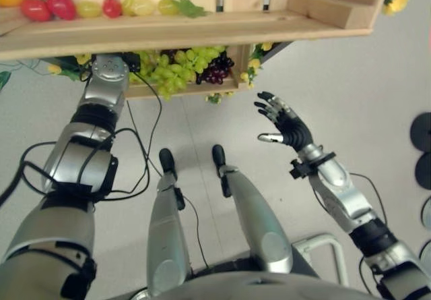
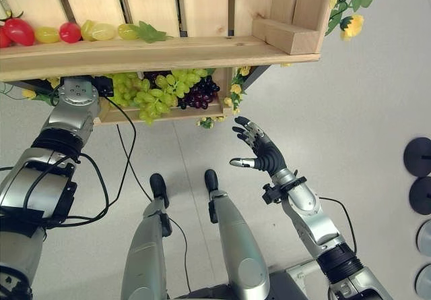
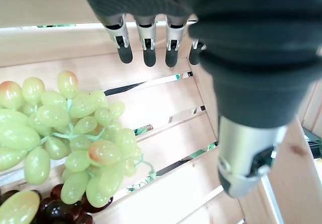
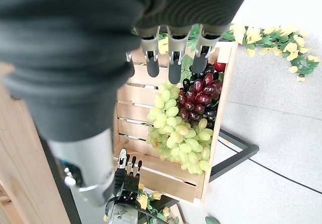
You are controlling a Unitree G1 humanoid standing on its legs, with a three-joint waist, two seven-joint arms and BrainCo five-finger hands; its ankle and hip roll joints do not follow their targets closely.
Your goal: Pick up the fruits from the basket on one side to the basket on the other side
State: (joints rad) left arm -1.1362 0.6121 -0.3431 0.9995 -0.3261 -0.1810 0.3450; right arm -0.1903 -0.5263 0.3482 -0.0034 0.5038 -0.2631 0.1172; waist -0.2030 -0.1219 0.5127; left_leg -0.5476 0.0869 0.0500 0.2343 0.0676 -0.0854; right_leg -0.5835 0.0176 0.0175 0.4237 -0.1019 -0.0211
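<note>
Your left hand (image 3: 151, 43) reaches into the lower crate (image 3: 166, 108), fingers straight, just beside the green grapes (image 3: 75, 133). Your right hand (image 1: 286, 125) hangs spread wide, holding nothing.

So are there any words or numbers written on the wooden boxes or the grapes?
None can be read: the lower crate, the upper shelf, the green grapes, the dark grapes and both the left hand and right hand bear no writing that shows.
</note>
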